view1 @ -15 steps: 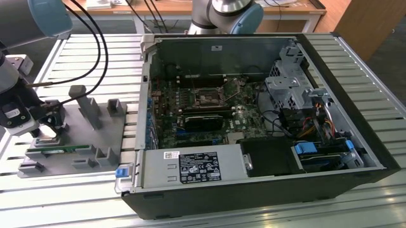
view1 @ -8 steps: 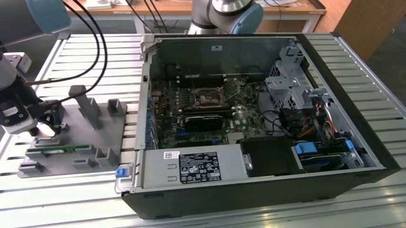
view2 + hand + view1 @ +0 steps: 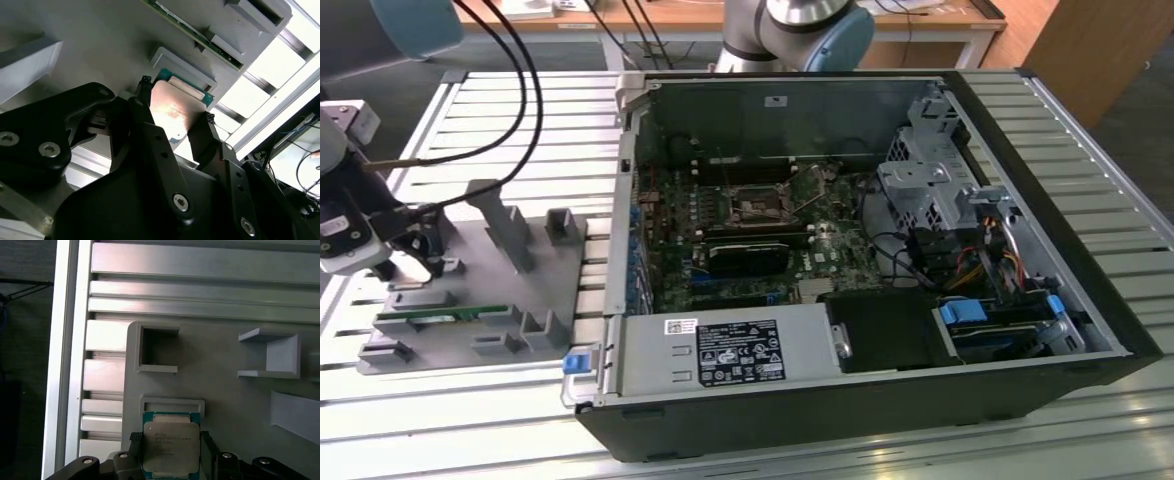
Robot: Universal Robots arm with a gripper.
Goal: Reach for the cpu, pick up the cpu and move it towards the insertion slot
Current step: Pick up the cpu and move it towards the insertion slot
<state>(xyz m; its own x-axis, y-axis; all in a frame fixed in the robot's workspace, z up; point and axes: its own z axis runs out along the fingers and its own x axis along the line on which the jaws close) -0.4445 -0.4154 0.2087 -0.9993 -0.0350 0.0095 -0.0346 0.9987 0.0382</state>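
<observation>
The cpu (image 3: 169, 444), a flat square chip with a silver top and a green rim, lies at its pocket on the grey fixture plate (image 3: 480, 290), at the exterior view's left. My gripper (image 3: 407, 250) is low over that plate. In both wrist views its black fingers (image 3: 145, 92) press against two opposite edges of the cpu (image 3: 175, 107), so the gripper (image 3: 170, 440) is shut on it. The insertion slot (image 3: 754, 205), a square socket with a metal frame, sits on the motherboard inside the open computer case (image 3: 1067, 290), well to the exterior view's right of the gripper.
The fixture plate carries raised grey holders (image 3: 507, 225) and a green memory stick (image 3: 440, 315). A slatted metal table (image 3: 520, 130) lies under everything. Black cables (image 3: 520, 90) hang over the table beside the arm. The case wall (image 3: 630, 180) stands between plate and socket.
</observation>
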